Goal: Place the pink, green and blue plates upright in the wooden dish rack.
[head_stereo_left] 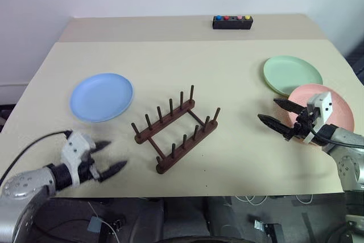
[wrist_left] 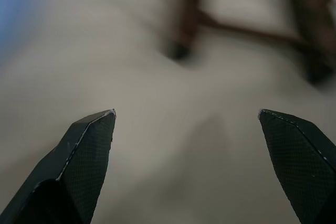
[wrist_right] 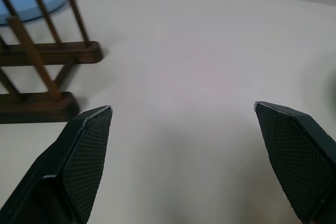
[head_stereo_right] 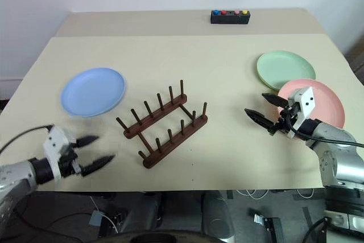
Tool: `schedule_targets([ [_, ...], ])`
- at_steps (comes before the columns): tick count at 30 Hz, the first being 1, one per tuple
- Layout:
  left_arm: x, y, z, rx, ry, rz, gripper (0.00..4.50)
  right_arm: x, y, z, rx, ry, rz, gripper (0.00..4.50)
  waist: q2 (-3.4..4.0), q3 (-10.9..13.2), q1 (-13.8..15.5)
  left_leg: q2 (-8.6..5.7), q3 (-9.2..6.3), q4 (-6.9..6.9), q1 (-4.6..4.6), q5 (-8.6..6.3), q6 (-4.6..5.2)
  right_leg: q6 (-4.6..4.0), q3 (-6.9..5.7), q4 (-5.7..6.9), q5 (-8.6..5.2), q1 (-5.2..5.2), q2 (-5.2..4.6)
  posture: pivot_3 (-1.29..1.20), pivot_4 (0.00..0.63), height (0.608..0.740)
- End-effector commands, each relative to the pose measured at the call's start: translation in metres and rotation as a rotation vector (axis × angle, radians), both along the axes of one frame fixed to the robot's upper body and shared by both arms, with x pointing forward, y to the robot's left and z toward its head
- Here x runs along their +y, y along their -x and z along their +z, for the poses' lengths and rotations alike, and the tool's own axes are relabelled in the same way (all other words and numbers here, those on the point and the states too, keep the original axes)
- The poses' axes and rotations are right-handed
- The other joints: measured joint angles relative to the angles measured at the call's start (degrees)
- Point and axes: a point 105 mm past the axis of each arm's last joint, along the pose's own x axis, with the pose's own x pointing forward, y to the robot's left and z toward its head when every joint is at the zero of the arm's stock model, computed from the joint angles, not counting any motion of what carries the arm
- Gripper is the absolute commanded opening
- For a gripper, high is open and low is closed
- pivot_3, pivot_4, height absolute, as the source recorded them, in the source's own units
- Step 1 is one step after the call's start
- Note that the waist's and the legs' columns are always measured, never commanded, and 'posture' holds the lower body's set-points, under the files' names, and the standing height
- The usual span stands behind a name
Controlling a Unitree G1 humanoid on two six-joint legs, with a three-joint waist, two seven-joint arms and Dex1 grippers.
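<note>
I have both hands empty and spread wide, so nothing is picked up yet. The wooden dish rack (head_stereo_left: 175, 129) sits mid-bench, running diagonally from about 7 o'clock up to 1 o'clock, every slot between its pegs free. All three plates lie flat on the bench (head_stereo_left: 187, 55).

The blue plate (head_stereo_left: 101, 97) is at 9 o'clock from the rack, well apart from it. My left hand (head_stereo_left: 108, 157) hovers near the front edge, at roughly 6 o'clock from that plate, fingers pointing toward the rack's near end.

The green plate (head_stereo_left: 292, 75) lies at 2 o'clock from the rack, and the pink plate (head_stereo_left: 330, 112) at 3 o'clock, its far rim overlapping the green plate's near edge. My right hand (head_stereo_left: 280, 112) hangs level at the pink plate's inner edge, fingers aimed toward the rack, its body above the plate.

I judge the split sensible: blue for the left arm, pink and green for the right. Flat plates give little to pinch, so I expect getting a finger under a rim to be the awkward part.
</note>
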Motion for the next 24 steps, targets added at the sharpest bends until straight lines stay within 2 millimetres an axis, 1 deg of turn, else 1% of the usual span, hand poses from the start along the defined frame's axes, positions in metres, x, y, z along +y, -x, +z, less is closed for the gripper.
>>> schedule_targets([
  [1,-0.021,0.008,-0.005,-0.002,-0.047,-0.099,4.50,0.010,0.003,0.006,-0.027,0.006,0.040,4.42,0.00,0.0,0.2,0.00,0.00,0.03,0.01,0.00,0.00,-0.02,-0.01,0.00,-0.01,0.02,0.00,0.00,0.150,0.740],
  [3,-0.036,0.011,-0.010,-0.009,-0.043,-0.132,4.50,0.015,0.004,0.002,-0.015,0.021,0.064,4.42,0.00,0.0,0.2,0.00,0.00,0.08,0.05,0.00,0.00,-0.10,-0.01,-0.02,-0.05,0.12,0.00,0.00,0.150,0.740],
  [4,-0.040,0.011,-0.010,-0.014,-0.038,-0.137,4.50,0.016,0.004,0.002,-0.014,0.025,0.070,4.42,0.01,0.0,0.2,0.00,0.00,0.08,0.11,0.00,0.00,-0.10,-0.01,-0.06,-0.05,0.20,0.00,0.00,0.150,0.740],
  [5,-0.042,0.010,-0.010,-0.019,-0.037,-0.136,4.50,0.018,0.004,0.002,-0.015,0.024,0.074,4.42,0.01,0.0,0.1,0.00,0.01,0.07,0.11,0.00,0.00,-0.10,0.00,-0.07,-0.05,0.20,-0.01,0.00,0.150,0.740],
  [8,-0.060,0.005,-0.019,-0.024,-0.040,-0.173,4.50,0.027,0.006,0.000,-0.009,0.029,0.104,4.42,0.12,-0.1,0.3,0.00,0.01,0.04,0.12,0.00,0.00,-0.09,-0.01,-0.06,-0.05,0.19,0.00,0.00,0.150,0.740],
  [10,-0.069,0.001,-0.022,-0.032,-0.040,-0.189,4.50,0.030,0.009,-0.001,-0.003,0.038,0.118,4.42,0.17,-0.1,0.3,-0.01,0.01,0.07,0.12,0.00,0.00,-0.08,-0.01,-0.06,-0.05,0.21,-0.01,0.00,0.150,0.740],
  [15,-0.089,-0.010,-0.031,-0.037,-0.021,-0.202,4.50,0.030,0.016,-0.002,-0.004,0.048,0.101,4.42,0.24,-0.1,0.4,-0.02,0.00,0.08,0.15,0.00,0.00,-0.06,-0.01,-0.05,-0.04,0.24,-0.01,0.00,0.150,0.740],
  [16,-0.094,-0.011,-0.031,-0.034,-0.003,-0.208,3.96,0.030,0.019,-0.003,-0.003,0.051,0.096,4.50,0.26,-0.2,0.4,-0.02,-0.01,0.09,0.17,0.00,0.00,-0.06,-0.01,-0.05,-0.04,0.27,-0.01,0.00,0.150,0.740],
  [17,-0.097,-0.012,-0.031,-0.031,0.008,-0.211,3.70,0.030,0.020,-0.003,-0.003,0.053,0.093,4.50,0.26,-0.2,0.4,-0.02,-0.01,0.08,0.18,0.00,0.00,-0.06,-0.01,-0.05,-0.04,0.28,-0.01,0.00,0.150,0.740],
  [18,-0.100,-0.014,-0.032,-0.033,0.016,-0.208,3.27,0.030,0.022,-0.003,-0.002,0.056,0.087,4.50,0.26,-0.2,0.4,-0.02,-0.01,0.08,0.19,0.00,0.00,-0.05,-0.01,-0.05,-0.04,0.29,-0.01,0.00,0.150,0.740],
  [22,-0.103,-0.020,-0.034,-0.043,0.022,-0.207,1.29,0.029,0.028,-0.003,0.003,0.060,0.064,4.50,0.26,-0.2,0.3,-0.02,-0.01,0.07,0.20,0.00,0.00,-0.04,-0.01,-0.05,-0.05,0.28,-0.01,0.00,0.150,0.740],
  [23,-0.103,-0.022,-0.035,-0.046,0.020,-0.212,0.85,0.028,0.030,-0.003,0.004,0.060,0.059,4.50,0.28,-0.2,0.4,-0.02,-0.01,0.07,0.21,0.00,0.00,-0.04,-0.01,-0.05,-0.05,0.29,-0.01,0.00,0.150,0.740],
  [24,-0.103,-0.024,-0.036,-0.049,0.013,-0.218,0.79,0.028,0.031,-0.002,0.004,0.061,0.055,4.50,0.29,-0.2,0.4,-0.02,-0.01,0.08,0.22,0.00,0.00,-0.05,-0.01,-0.06,-0.06,0.32,-0.01,0.00,0.150,0.740],
])
